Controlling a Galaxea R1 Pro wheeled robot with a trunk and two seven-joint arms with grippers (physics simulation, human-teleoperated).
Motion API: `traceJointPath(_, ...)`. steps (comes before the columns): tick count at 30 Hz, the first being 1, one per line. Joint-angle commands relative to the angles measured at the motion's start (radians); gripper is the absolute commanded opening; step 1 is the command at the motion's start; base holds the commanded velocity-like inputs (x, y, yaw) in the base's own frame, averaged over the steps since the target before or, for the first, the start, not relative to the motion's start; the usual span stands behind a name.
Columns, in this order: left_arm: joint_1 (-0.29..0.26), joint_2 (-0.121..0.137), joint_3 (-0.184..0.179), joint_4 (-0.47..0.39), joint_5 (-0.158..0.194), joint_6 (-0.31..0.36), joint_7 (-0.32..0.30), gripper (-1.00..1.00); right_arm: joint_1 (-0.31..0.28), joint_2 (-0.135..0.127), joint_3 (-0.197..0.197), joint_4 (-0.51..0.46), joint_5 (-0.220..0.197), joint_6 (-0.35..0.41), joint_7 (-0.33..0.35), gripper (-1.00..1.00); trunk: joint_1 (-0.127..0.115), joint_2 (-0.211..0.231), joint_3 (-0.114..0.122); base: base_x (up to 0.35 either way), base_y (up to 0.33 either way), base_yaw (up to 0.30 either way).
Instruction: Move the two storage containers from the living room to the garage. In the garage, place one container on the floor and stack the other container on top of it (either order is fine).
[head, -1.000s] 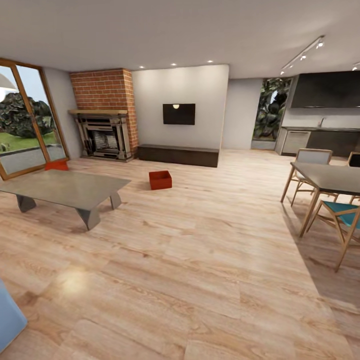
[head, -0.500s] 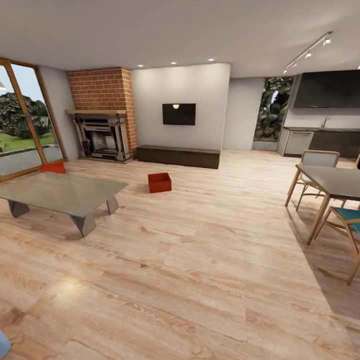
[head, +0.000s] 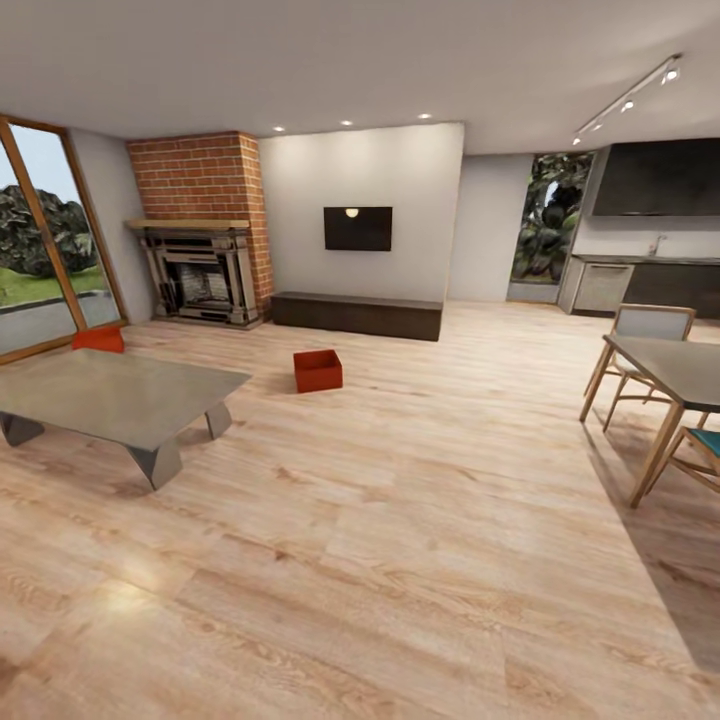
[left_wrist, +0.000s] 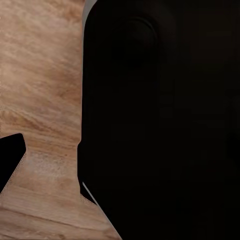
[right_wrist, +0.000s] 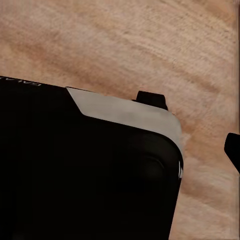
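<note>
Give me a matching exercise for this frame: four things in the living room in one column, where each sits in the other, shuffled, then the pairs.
Things:
1. near bin
2. far bin
3. TV
4. bench

Places:
A. on the white wall
B. on open wood floor, right of the low table
C. against the wall, below the TV
D. behind the low table, by the glass door

Pairs: 1-B, 2-D, 3-A, 4-C
</note>
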Motion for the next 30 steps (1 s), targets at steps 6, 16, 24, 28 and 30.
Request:
traceJointPath(6,0.0,0.0,0.0,0.0,0.008,0.0,0.0,1.0,-0.001,0.001,0.008,0.003,-0.01,-0.006,0.004,1.0,0.001,0.0,-0.001,0.322,0.0,0.0)
traceJointPath(16,0.0,0.0,0.0,0.0,0.008,0.0,-0.001,1.0,-0.001,0.0,0.007,0.003,-0.01,-0.006,0.003,1.0,0.001,0.0,-0.001,0.322,0.0,0.0)
traceJointPath(24,0.0,0.0,0.0,0.0,0.008,0.0,0.0,1.0,-0.001,0.0,0.007,0.003,-0.01,-0.005,0.004,1.0,0.001,0.0,-0.001,0.322,0.0,0.0)
traceJointPath(28,0.0,0.0,0.0,0.0,0.008,0.0,0.0,1.0,-0.001,0.0,0.007,0.003,-0.01,-0.005,0.004,1.0,0.001,0.0,-0.001,0.322,0.0,0.0)
traceJointPath(30,0.0,0.0,0.0,0.0,0.008,0.0,0.0,1.0,-0.001,0.0,0.007,0.003,-0.01,-0.006,0.004,1.0,0.001,0.0,-0.001,0.322,0.0,0.0)
